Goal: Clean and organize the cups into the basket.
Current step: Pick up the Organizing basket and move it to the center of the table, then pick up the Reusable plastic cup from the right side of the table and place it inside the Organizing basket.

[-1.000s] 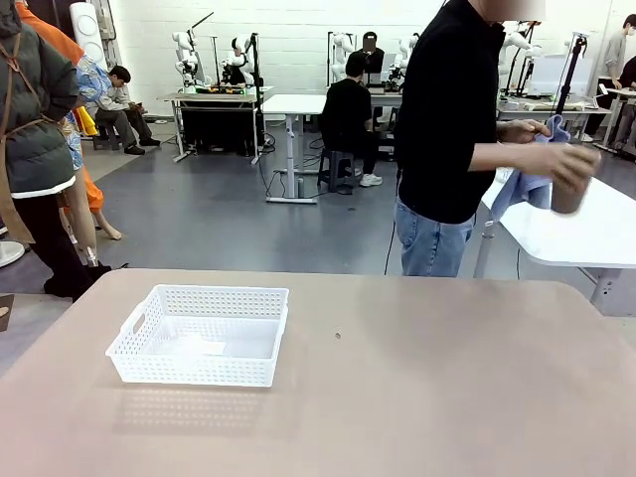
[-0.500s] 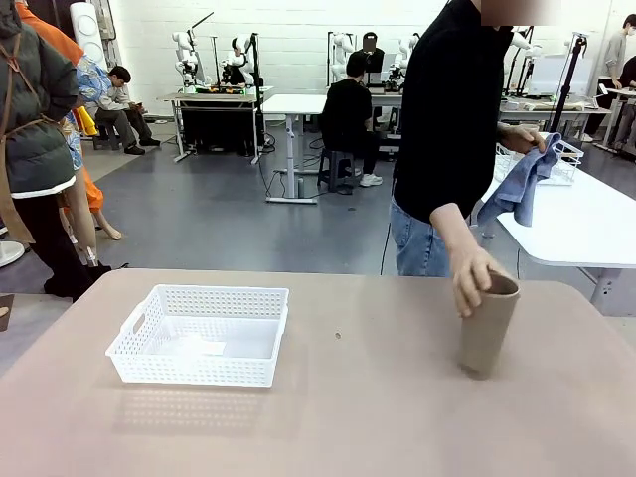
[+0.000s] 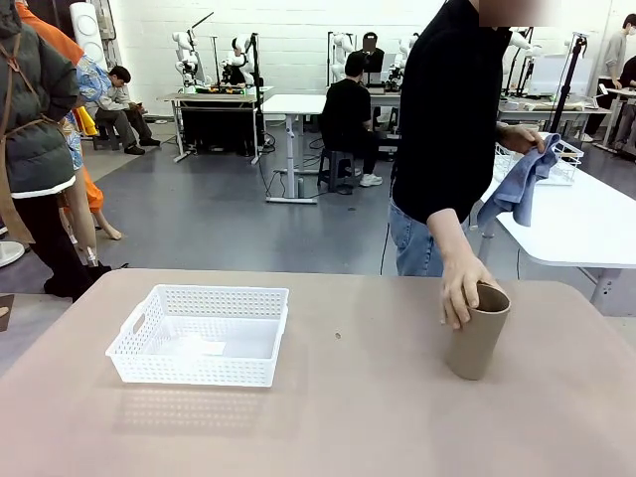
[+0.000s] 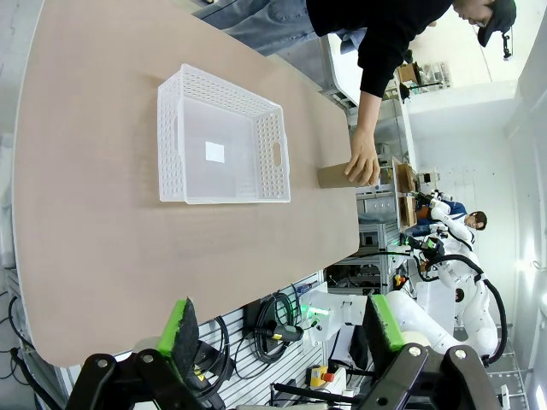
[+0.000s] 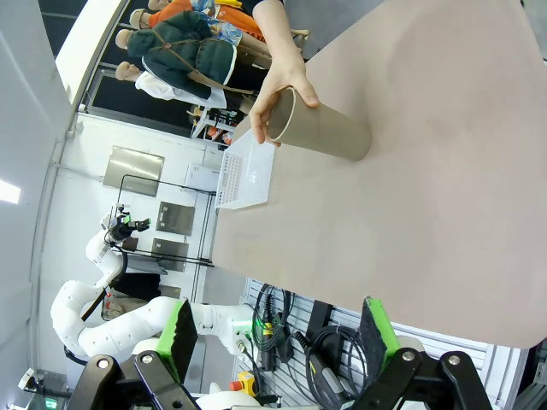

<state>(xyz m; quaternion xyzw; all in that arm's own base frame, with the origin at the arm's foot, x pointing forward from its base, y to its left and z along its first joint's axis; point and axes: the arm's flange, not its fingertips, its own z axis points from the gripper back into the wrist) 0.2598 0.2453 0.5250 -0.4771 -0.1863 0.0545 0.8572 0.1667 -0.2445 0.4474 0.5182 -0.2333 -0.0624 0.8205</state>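
Tan cup (image 3: 478, 338) standing on table (image 3: 378, 427), rim clasped by person's hand (image 3: 460, 288). White basket (image 3: 194, 370) well apart. Spread wide, empty: left gripper (image 4: 280, 325), right gripper (image 5: 278, 333).

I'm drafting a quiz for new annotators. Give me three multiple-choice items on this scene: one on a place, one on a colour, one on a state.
1. Where is the cup relative to the basket?
A. Inside it
B. To its right, apart
C. Balanced on its rim

2. What colour is the cloth the person holds?
A. Blue
B. Red
C. White

3. What state is the basket in?
A. Upright, no cups inside
B. Holding two cups
C. Upside down

Answers:
1 B: the cup is well right of the basket, with a hand on its rim.
2 A: the cloth is plainly blue.
3 A: the opening faces up and no cup is inside.
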